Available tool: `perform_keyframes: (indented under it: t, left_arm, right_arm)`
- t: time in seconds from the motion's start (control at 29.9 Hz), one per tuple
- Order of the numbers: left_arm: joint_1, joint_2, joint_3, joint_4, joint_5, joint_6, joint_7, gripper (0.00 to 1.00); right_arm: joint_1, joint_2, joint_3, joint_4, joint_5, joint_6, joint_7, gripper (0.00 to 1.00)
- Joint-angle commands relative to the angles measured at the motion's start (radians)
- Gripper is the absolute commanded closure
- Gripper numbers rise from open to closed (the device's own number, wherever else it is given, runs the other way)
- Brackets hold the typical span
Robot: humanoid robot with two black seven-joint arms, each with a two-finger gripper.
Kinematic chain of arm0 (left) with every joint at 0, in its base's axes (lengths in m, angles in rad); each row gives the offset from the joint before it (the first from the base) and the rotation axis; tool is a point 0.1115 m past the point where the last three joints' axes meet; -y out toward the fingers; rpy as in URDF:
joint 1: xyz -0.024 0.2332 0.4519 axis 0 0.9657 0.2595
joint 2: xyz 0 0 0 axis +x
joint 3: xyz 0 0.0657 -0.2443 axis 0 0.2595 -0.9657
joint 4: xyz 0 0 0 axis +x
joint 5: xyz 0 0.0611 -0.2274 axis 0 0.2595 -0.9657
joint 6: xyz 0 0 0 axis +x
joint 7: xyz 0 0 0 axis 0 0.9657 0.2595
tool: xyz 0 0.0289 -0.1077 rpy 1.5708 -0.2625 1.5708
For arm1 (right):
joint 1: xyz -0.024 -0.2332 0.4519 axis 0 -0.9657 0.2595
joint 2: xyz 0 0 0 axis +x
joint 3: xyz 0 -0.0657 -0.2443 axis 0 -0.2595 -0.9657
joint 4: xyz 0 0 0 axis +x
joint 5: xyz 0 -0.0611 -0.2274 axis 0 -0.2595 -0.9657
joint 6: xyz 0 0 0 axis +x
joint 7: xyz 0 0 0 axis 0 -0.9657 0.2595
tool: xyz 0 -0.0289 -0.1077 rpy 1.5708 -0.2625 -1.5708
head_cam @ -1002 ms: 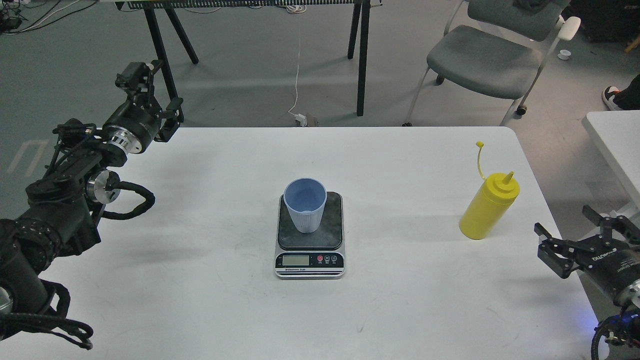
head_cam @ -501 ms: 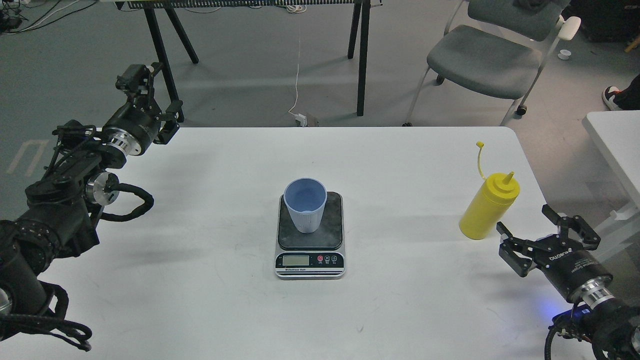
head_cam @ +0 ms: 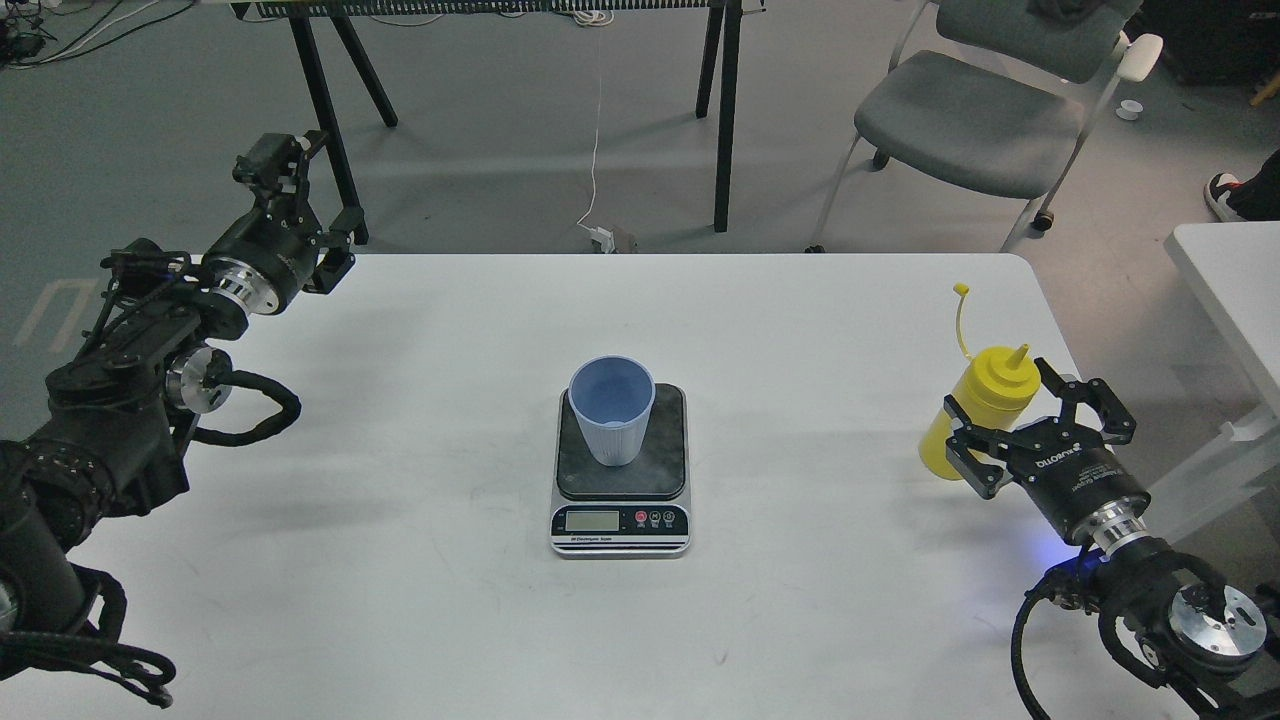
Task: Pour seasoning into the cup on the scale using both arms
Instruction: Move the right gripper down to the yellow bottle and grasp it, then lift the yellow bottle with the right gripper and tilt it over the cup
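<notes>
The light blue cup (head_cam: 611, 409) stands upright on the dark plate of the small scale (head_cam: 620, 525) at the table's middle. The yellow seasoning bottle (head_cam: 985, 400) stands upright at the right side, nozzle up, its cap strap sticking up behind it. My right gripper (head_cam: 1010, 412) is open, its fingers on either side of the bottle's upper body; I cannot tell whether they touch it. My left gripper (head_cam: 300, 195) is open and empty above the table's far left corner, far from the cup.
The white table (head_cam: 400, 600) ends just right of the bottle. A grey chair (head_cam: 980, 110) and black trestle legs (head_cam: 722, 110) stand on the floor behind. Another white table edge (head_cam: 1235, 280) is at the far right.
My right gripper has moved left from the table's right edge to the bottle, now straddling it. My left gripper has barely shifted. Cup, scale and bottle have not moved.
</notes>
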Motion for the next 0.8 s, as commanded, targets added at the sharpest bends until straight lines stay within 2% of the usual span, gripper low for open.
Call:
perform_keyframes:
  t: [0.0,0.17,0.27,0.33,0.37,0.43,0.47,0.77]
  left_arm:
    - [-0.002,0.002,0.001,0.000,0.000,0.000,0.000,0.05]
    - [-0.002,0.002,0.001,0.000,0.000,0.000,0.000,0.05]
    - [0.000,0.002,0.001,0.000,0.000,0.000,0.000,0.05]
    - [0.000,0.001,0.001,-0.001,0.000,0.000,0.000,0.05]
    - [-0.002,0.002,0.001,0.000,0.000,0.000,0.000,0.05]
    - [-0.002,0.001,0.001,0.000,0.000,0.000,0.000,0.05]
    - [-0.002,0.002,0.001,0.000,0.000,0.000,0.000,0.05]
    - [-0.002,0.002,0.001,0.000,0.000,0.000,0.000,0.05]
  right_arm:
    - [0.007,0.027,0.001,-0.015,-0.013,0.000,0.000,0.01]
    - [-0.002,0.030,0.000,-0.014,-0.025,0.000,0.000,0.01]
    - [-0.002,0.052,0.003,-0.012,-0.054,0.000,0.000,0.08]
    - [-0.004,0.063,0.006,-0.014,-0.065,0.000,0.000,0.10]
    - [-0.004,0.063,0.007,-0.015,-0.068,0.000,0.000,0.17]
    - [-0.005,0.066,0.006,-0.014,-0.071,0.000,0.000,0.44]
    - [-0.007,0.066,0.006,-0.014,-0.077,0.000,0.000,0.48]
    - [-0.007,0.069,0.012,-0.012,-0.091,0.000,0.000,0.49]
